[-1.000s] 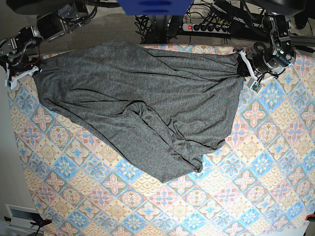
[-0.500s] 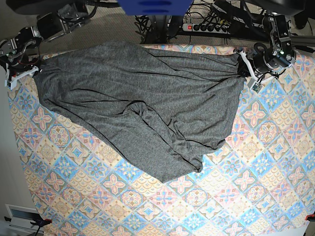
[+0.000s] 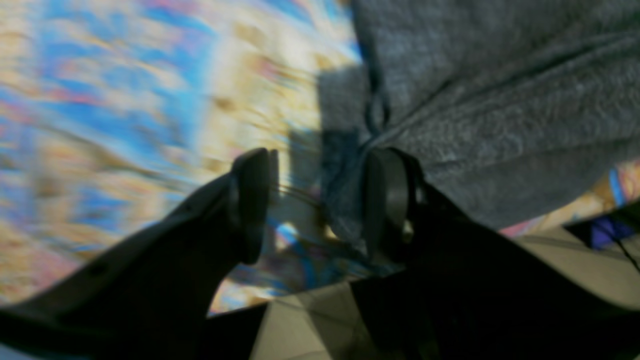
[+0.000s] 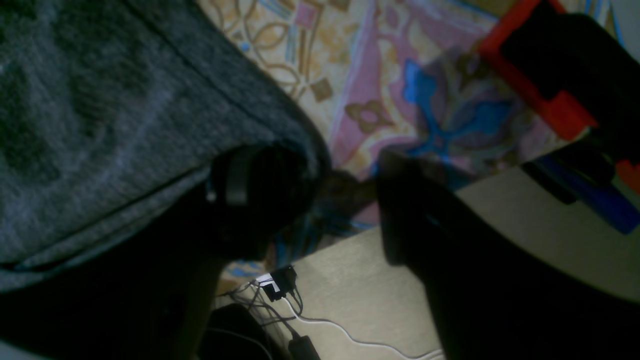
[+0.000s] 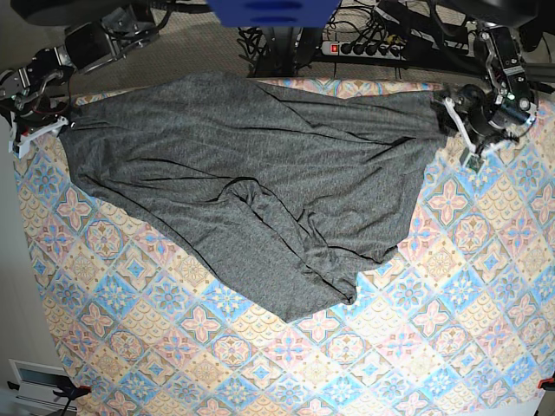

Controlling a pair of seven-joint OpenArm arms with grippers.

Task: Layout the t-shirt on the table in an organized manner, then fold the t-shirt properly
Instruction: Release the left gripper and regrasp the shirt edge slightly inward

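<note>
Both hands sit at the far edge of the table (image 5: pixel 486 286), one at each end of the t-shirt (image 5: pixel 251 182). That garment lies spread across the far half of the table with its long axis running side to side between the two hands, and a bunched, wrinkled lobe sags toward the near side around the middle.

From the left hand (image 5: pixel 468 130), at the base view's right, the cloth lies toward the table's middle. In its wrist view the jaws stand parted, one finger (image 3: pixel 385 200) just beside or under the grey corner, nothing clamped between them. The right hand (image 5: pixel 30 126), at the base view's left, also stands wide, with the cloth's edge draped over or against one finger (image 4: pixel 250 195). Each hand is nearest its own corner, but the left has the advantage for the sagging lobe.

Motion blur smears the left wrist view, so contact there cannot be judged. Sleeves, collar and hem are hard to tell apart in the folds.
</note>
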